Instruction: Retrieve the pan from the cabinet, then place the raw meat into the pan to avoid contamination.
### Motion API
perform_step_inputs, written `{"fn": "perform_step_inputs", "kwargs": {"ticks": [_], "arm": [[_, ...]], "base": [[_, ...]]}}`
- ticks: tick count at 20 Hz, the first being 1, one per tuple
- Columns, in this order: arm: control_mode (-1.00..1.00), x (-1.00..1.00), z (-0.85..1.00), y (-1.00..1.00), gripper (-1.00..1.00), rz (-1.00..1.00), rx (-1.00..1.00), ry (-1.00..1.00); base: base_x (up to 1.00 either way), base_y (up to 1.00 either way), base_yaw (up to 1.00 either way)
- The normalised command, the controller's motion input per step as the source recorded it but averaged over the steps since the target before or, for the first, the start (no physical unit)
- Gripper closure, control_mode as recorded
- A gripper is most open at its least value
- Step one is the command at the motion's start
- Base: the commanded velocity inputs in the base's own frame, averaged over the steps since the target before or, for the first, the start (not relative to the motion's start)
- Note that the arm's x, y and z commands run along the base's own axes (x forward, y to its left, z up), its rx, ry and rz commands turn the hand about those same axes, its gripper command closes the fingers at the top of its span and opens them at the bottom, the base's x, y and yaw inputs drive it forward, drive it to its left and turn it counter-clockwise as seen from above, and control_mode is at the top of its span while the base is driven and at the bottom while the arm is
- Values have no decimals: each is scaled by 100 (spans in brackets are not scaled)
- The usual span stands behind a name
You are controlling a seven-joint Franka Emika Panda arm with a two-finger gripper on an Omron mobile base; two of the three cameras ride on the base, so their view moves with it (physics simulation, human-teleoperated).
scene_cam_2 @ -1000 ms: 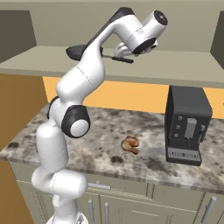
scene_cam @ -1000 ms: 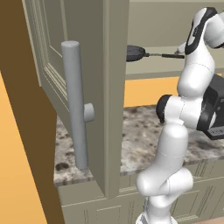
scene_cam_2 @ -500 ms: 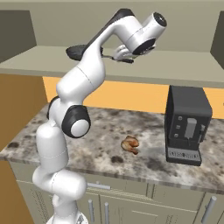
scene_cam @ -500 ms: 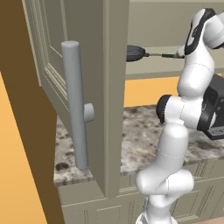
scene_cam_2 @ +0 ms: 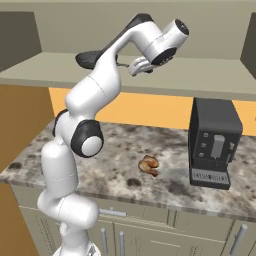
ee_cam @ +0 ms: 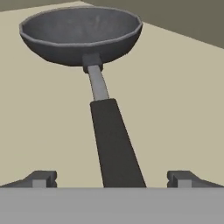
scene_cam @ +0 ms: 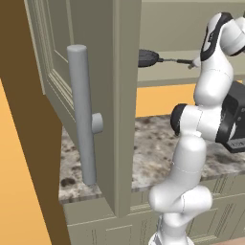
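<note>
The pan [ee_cam: 81, 33] is a shallow dark grey frying pan resting on the shelf of the open cabinet [scene_cam: 119, 95]. Its bowl [scene_cam: 147, 58] points left and its thin handle [scene_cam: 174, 61] runs right toward my gripper [scene_cam: 194, 63]. In the hand view my gripper [ee_cam: 113, 179] is open, and the black handle grip [ee_cam: 114, 144] lies between the two fingertips [ee_cam: 41, 178] without either touching it. The arm partly hides the pan [scene_cam_2: 89, 58] in the right base view, where the gripper [scene_cam_2: 137, 67] hovers over the shelf. The raw meat [scene_cam_2: 149, 165] lies on the countertop below.
The open cabinet door with its long grey bar handle [scene_cam: 81, 115] stands close in the left foreground. A black coffee machine [scene_cam_2: 215, 142] sits on the speckled countertop [scene_cam_2: 100, 175], to the right of the meat. The beige shelf [ee_cam: 175, 87] around the pan is bare.
</note>
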Motion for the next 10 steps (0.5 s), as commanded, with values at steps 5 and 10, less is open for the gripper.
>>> {"fn": "perform_step_inputs", "kwargs": {"ticks": [5, 10], "arm": [[-100, 0, -13, 15, 100, 11, 0, 0], [-100, 0, -7, 22, 100, 5, 0, 0]], "base": [[0, 0, 0], [0, 0, 0]]}}
